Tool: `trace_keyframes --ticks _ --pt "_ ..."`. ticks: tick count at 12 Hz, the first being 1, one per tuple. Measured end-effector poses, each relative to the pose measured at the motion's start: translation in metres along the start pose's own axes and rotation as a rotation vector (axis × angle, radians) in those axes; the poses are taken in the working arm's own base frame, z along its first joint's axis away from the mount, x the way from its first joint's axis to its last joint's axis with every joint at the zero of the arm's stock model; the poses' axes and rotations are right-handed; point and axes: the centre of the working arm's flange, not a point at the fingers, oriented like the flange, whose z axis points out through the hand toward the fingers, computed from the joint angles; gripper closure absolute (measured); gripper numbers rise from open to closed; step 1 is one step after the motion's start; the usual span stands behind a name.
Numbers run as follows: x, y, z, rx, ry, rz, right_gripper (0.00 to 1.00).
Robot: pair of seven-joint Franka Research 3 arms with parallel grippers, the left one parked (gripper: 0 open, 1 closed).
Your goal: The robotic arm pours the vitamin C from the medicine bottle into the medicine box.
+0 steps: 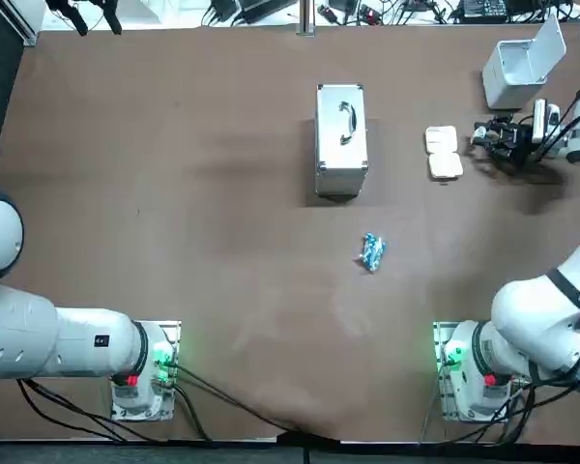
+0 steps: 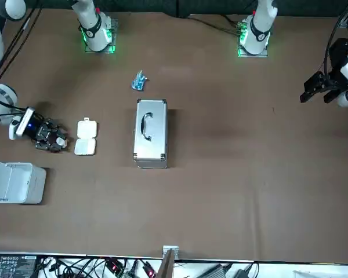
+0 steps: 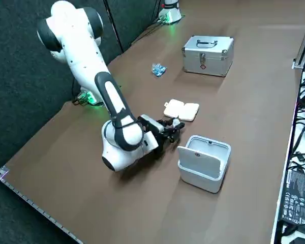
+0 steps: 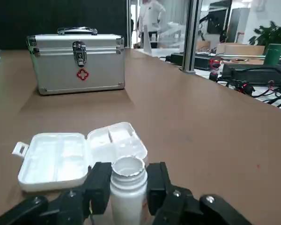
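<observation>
Right gripper [image 4: 127,182] clamps an uncapped white medicine bottle [image 4: 128,171] just beside the open pill box [image 4: 68,154]; the tabletop [image 4: 201,117] beyond holds the silver case.

Right gripper [image 4: 129,186] clamps the upright white medicine bottle [image 4: 127,172]. The open medicine box [image 4: 70,154] lies just beyond at eleven o'clock, the silver case [image 4: 77,63] farther.

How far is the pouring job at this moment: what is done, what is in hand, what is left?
Done: the medicine box lies open, and the right gripper is shut on the uncapped medicine bottle. In hand: the bottle is held upright beside the box, not over it. Left: tilting it over the compartments; no tablets show in them yet.
</observation>
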Motion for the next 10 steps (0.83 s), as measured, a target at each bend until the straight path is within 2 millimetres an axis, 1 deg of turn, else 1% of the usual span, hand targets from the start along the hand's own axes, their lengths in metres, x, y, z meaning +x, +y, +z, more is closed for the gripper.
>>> trace_keyframes --ticks 2,5,7,10 --pt "0.023 0.01 0.0 0.007 -0.04 -0.016 0.57" --pt "0.058 0.022 0.007 -0.004 -0.119 -0.046 0.57" --pt "0.077 0.022 0.014 -0.013 -0.184 -0.064 0.57" --pt "0.1 0.013 0.024 -0.034 -0.297 -0.072 0.57"
